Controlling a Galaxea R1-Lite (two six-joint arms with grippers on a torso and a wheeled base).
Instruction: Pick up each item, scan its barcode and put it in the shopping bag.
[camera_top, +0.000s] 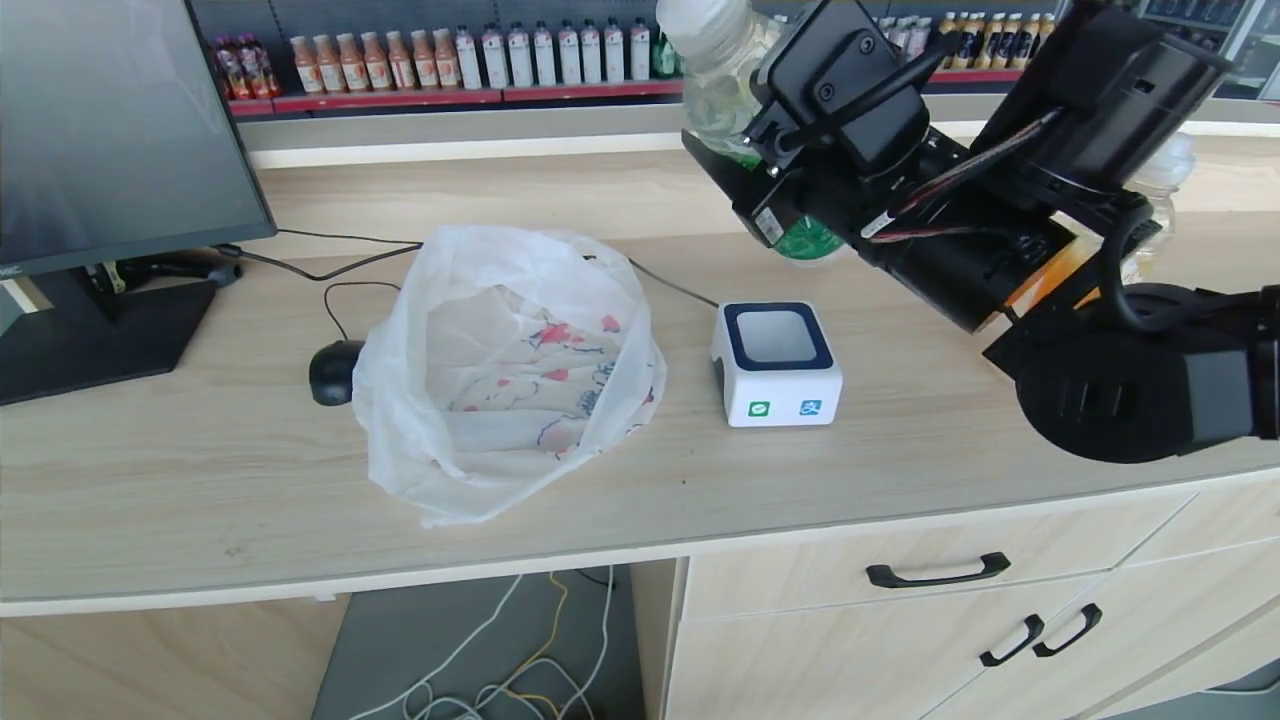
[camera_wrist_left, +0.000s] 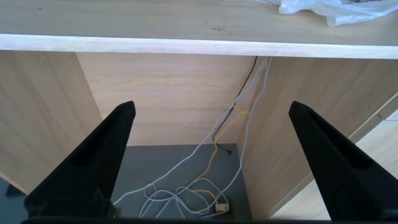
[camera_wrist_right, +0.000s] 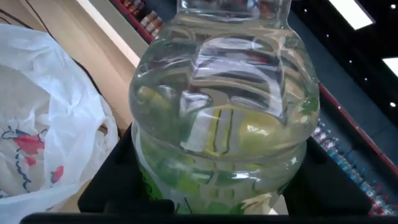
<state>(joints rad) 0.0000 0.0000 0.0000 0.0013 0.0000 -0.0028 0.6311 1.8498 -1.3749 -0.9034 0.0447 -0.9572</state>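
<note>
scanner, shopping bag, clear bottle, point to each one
scanner (camera_top: 777, 338): head view, on its dark top window
shopping bag (camera_top: 400, 430): head view, on its left plastic wall
clear bottle (camera_wrist_right: 217, 118): right wrist view, on its rounded body

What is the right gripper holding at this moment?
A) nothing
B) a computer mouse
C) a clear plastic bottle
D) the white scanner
C: the right gripper is shut on a clear bottle, which it holds up above the counter.
</note>
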